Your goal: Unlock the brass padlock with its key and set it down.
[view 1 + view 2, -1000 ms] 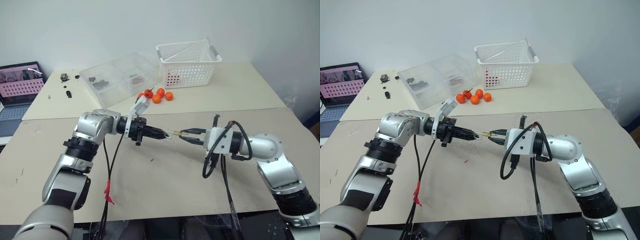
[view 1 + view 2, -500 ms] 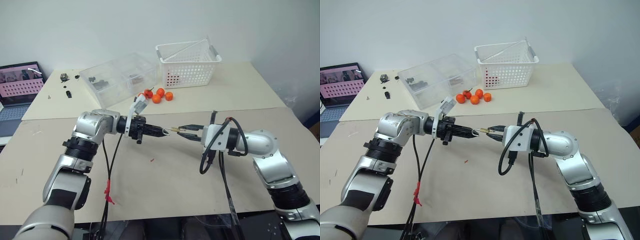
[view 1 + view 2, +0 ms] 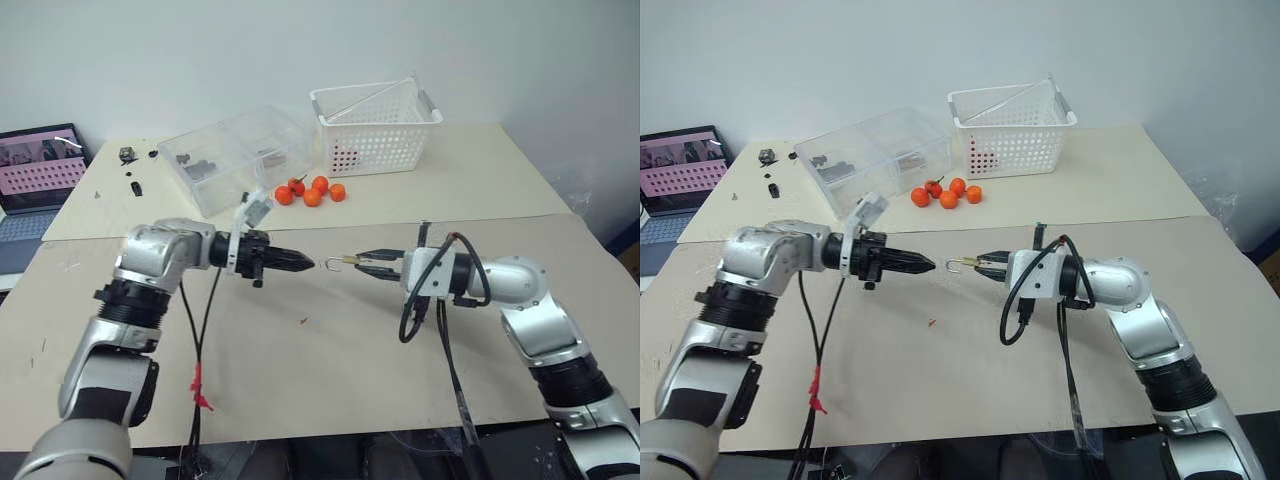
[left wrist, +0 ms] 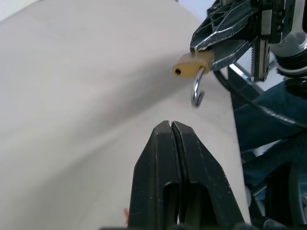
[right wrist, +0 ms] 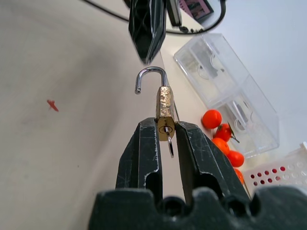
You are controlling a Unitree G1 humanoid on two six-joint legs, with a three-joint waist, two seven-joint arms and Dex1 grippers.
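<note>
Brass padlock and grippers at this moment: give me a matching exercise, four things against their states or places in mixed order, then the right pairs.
Things:
1. brass padlock
2. left gripper
3. orange fruits
4. white basket

States or places:
A. lying on the table beside the clear plastic box
B. fingers shut, holding nothing, apart from the lock
C. shackle swung open, body pinched in the right gripper
D. standing at the far side of the table, past the fruits

Pairs: 1-C, 2-B, 3-A, 4-D
</note>
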